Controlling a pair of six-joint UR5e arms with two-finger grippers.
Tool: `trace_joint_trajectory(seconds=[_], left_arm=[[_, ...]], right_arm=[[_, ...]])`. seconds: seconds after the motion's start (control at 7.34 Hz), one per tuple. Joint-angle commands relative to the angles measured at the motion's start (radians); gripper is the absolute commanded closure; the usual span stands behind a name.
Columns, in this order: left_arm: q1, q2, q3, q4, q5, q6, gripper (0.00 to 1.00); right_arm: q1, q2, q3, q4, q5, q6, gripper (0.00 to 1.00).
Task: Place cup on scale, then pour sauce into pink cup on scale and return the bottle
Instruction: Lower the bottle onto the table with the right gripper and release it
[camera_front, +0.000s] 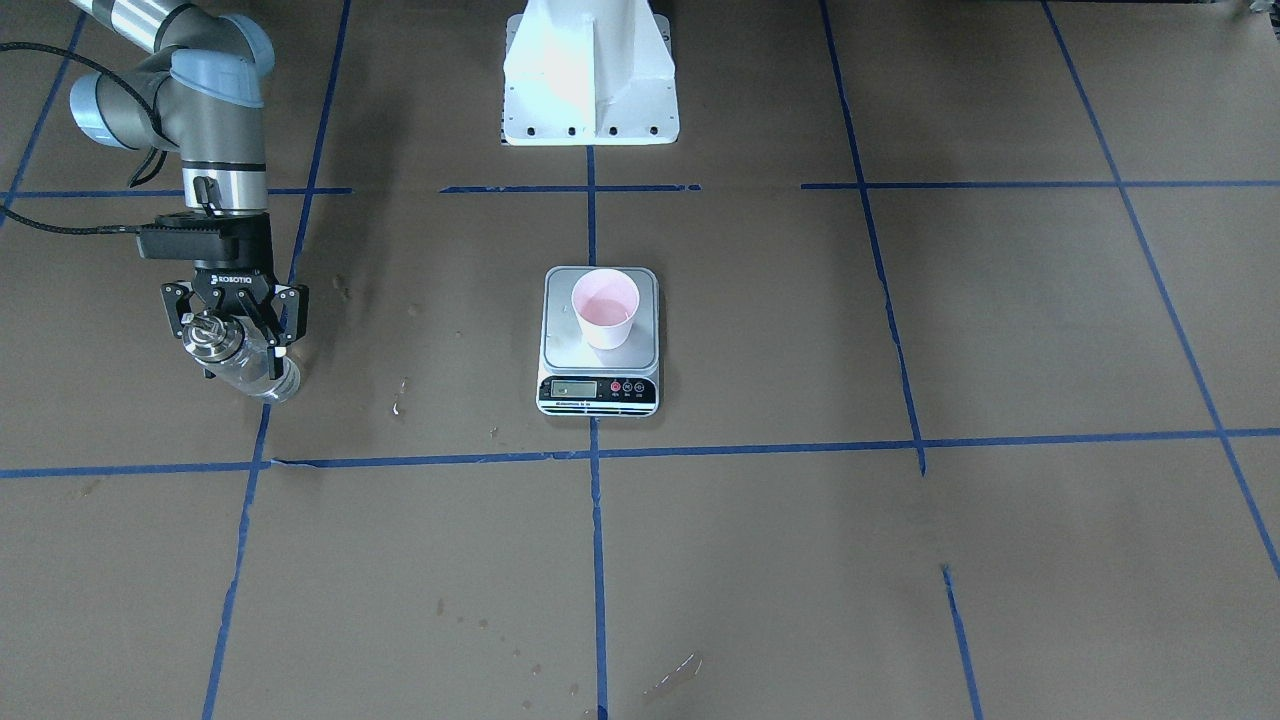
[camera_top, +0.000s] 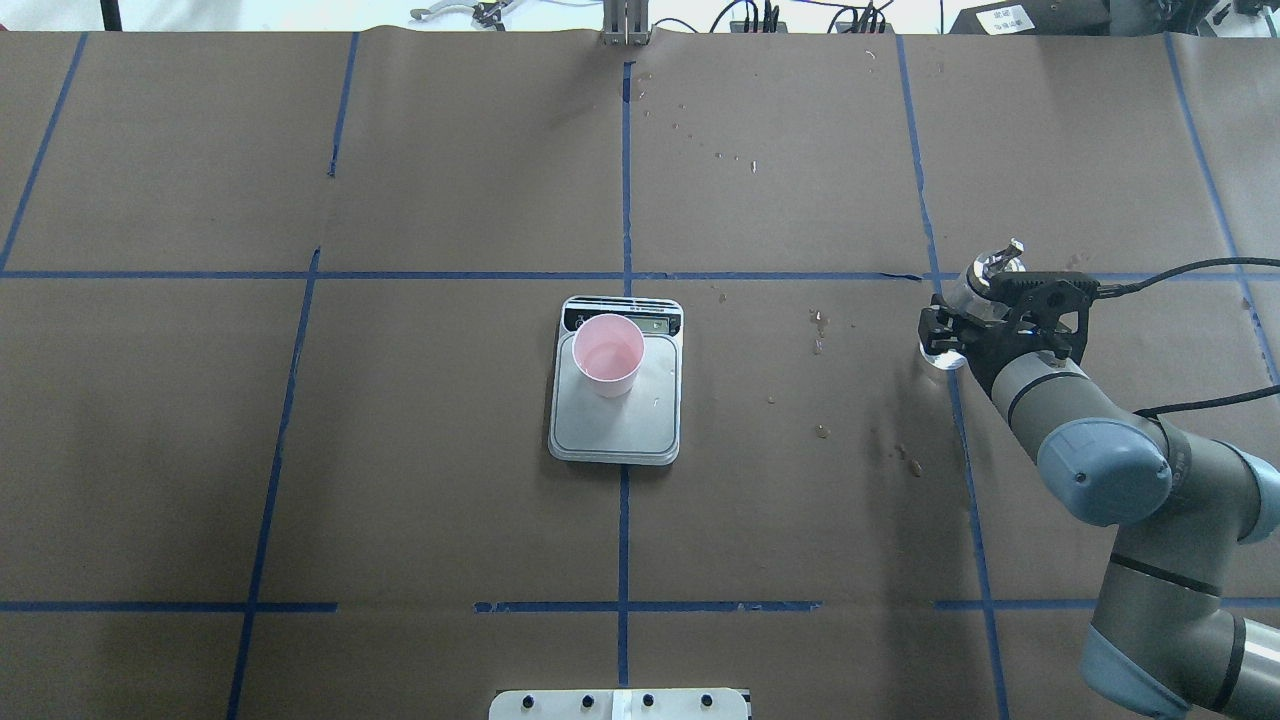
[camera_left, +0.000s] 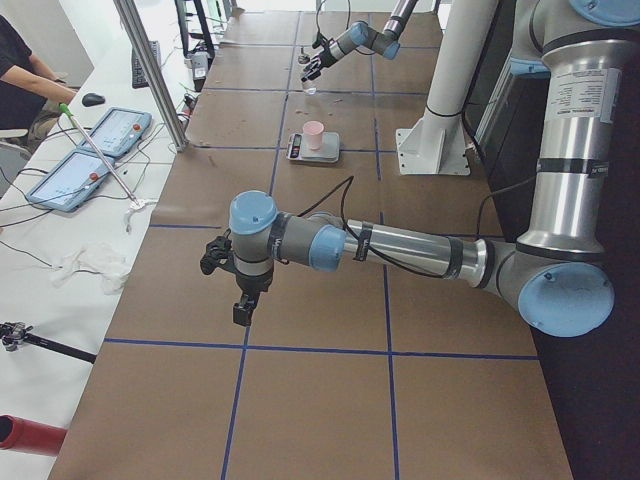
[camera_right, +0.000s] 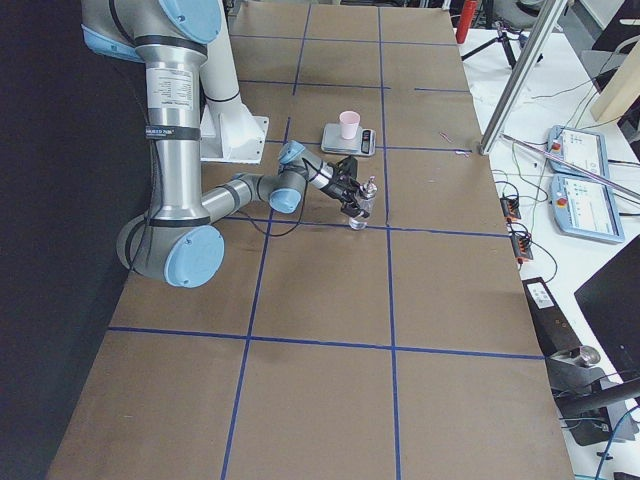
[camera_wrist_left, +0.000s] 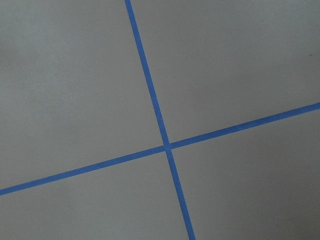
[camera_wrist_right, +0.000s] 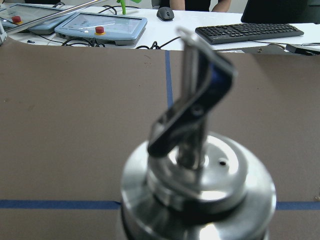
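Note:
The pink cup (camera_front: 605, 310) (camera_top: 608, 355) stands upright on the silver scale (camera_front: 575, 350) (camera_top: 615, 425) at the table's middle. My right gripper (camera_front: 235, 345) (camera_top: 962, 325) is shut on the clear glass bottle (camera_front: 262, 375) (camera_top: 978, 272) (camera_right: 360, 208), far off to the robot's right of the scale. The bottle is tilted and low over or on the brown paper. Its metal cap and spout (camera_wrist_right: 200, 185) fill the right wrist view. The sauce cannot be told from the glass. My left gripper (camera_left: 240, 290) hangs over bare paper far to the left; it is open.
Blue tape lines grid the brown paper. Wet spots (camera_top: 820, 330) lie between scale and bottle. The white robot pedestal (camera_front: 590, 90) stands behind the scale. A person (camera_left: 20, 70) sits at a side desk with pendants and a keyboard (camera_wrist_right: 247, 32).

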Motion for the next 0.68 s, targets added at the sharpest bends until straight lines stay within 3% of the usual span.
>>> trace_joint_trajectory(seconds=[0.0,0.54], left_arm=[[0.000,0.000,0.000,-0.001,0.000,0.001,0.00],[0.000,-0.009,0.000,0.001,0.000,-0.004,0.00]], right_arm=[[0.000,0.002,0.001,0.004,-0.001,0.000,0.00],[0.002,0.000,0.032,0.004,-0.001,0.005,0.00]])
